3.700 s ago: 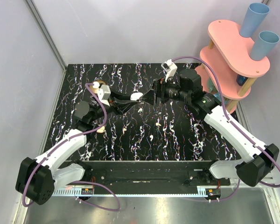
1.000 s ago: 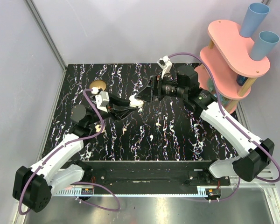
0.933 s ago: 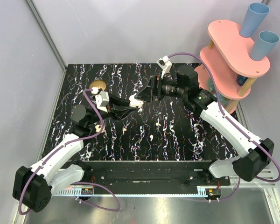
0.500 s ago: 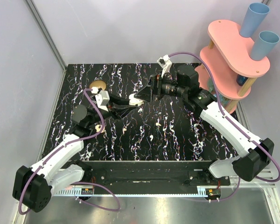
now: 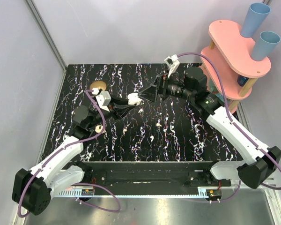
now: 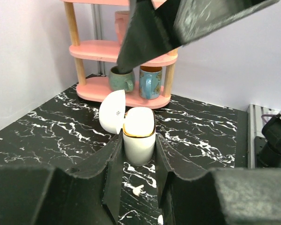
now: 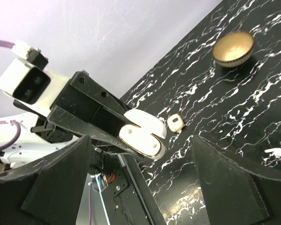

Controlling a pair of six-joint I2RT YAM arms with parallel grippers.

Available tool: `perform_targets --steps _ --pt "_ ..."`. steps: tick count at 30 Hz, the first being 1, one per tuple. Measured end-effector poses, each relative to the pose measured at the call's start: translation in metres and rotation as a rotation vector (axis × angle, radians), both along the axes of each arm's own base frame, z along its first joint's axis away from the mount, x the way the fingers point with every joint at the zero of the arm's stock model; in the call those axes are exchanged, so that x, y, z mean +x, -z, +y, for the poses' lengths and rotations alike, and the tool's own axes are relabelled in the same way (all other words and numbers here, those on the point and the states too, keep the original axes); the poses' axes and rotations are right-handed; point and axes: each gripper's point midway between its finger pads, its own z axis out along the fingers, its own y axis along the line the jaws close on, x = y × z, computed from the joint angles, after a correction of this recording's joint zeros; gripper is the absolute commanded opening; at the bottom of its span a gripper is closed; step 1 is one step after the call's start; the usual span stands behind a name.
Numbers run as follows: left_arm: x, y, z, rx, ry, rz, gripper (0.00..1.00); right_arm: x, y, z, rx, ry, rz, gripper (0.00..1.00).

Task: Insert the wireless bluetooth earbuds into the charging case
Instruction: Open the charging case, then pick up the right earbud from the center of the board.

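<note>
My left gripper [image 5: 130,100] is shut on the white charging case [image 5: 133,98] and holds it upright above the table. In the left wrist view the case [image 6: 139,136] sits between the fingers with its lid [image 6: 113,111] swung open to the left. My right gripper [image 5: 148,94] is open and empty, just right of the case and apart from it. Its view looks down on the case's cream inside [image 7: 141,138]. Two white earbuds [image 5: 159,124] [image 5: 151,139] lie on the table. One [image 6: 138,189] shows below the case, another at the right wrist view's edge [image 7: 273,152].
A brass bowl [image 5: 98,86] stands at the back left, also in the right wrist view [image 7: 233,48]. A pink shelf [image 5: 234,56] with blue cups stands at the back right; mugs sit on its lower tier [image 6: 131,77]. A small white rounded piece [image 7: 174,123] lies near the case.
My right gripper has drawn back to the right, away from the case it was touching. The left gripper still holds the case and has shifted slightly toward the back.
</note>
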Motion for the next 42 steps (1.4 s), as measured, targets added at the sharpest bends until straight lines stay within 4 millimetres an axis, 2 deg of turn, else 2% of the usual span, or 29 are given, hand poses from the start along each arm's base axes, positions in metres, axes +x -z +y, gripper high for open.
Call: perform_targets --steps 5,7,8,10,12,15,19,26,27,30,32,33,34,38,42 --pt "0.006 0.005 0.009 0.017 -0.065 -0.003 0.0 0.008 -0.02 -0.024 0.04 0.1 -0.029 0.91" --pt "0.008 0.007 0.012 0.022 -0.084 0.003 0.0 0.019 -0.025 -0.037 0.057 0.177 -0.017 0.95" --pt "0.01 0.007 0.013 0.025 -0.094 0.006 0.0 0.023 -0.025 -0.042 0.058 0.198 -0.011 1.0" --pt "0.012 0.009 0.017 0.028 -0.109 0.012 0.0 0.036 -0.019 -0.055 0.055 0.284 0.031 1.0" --pt "0.013 0.009 0.019 0.029 -0.118 0.013 0.0 0.048 -0.005 -0.068 0.034 0.366 0.087 1.0" --pt "0.013 0.005 0.024 0.027 -0.132 -0.002 0.0 0.063 0.026 -0.089 -0.016 0.487 0.215 1.0" --pt "0.011 0.002 0.027 0.03 -0.139 -0.011 0.0 0.07 0.064 -0.103 -0.025 0.56 0.392 1.0" --pt "0.005 -0.002 0.031 0.034 -0.145 -0.026 0.0 0.064 0.139 -0.117 0.071 0.575 0.739 1.0" --pt "0.004 -0.003 0.032 0.033 -0.146 -0.032 0.0 0.058 0.158 -0.118 0.07 0.568 0.783 1.0" --pt "0.002 -0.005 0.034 0.034 -0.151 -0.04 0.0 0.046 0.19 -0.119 -0.02 0.585 0.868 1.0" --pt "0.001 -0.005 0.035 0.038 -0.153 -0.039 0.0 0.043 0.199 -0.12 -0.112 0.614 0.864 0.97" --pt "0.001 -0.004 0.035 0.04 -0.154 -0.036 0.0 0.043 0.199 -0.12 -0.152 0.627 0.845 0.9" --pt "0.001 -0.003 0.035 0.042 -0.156 -0.033 0.0 0.041 0.197 -0.116 -0.192 0.637 0.811 0.88" --pt "0.002 -0.002 0.038 0.043 -0.177 -0.02 0.0 0.026 0.194 -0.099 -0.305 0.646 0.71 0.89" --pt "-0.001 -0.009 0.043 0.028 -0.2 -0.031 0.0 0.003 0.221 -0.083 -0.468 0.657 0.687 0.86"
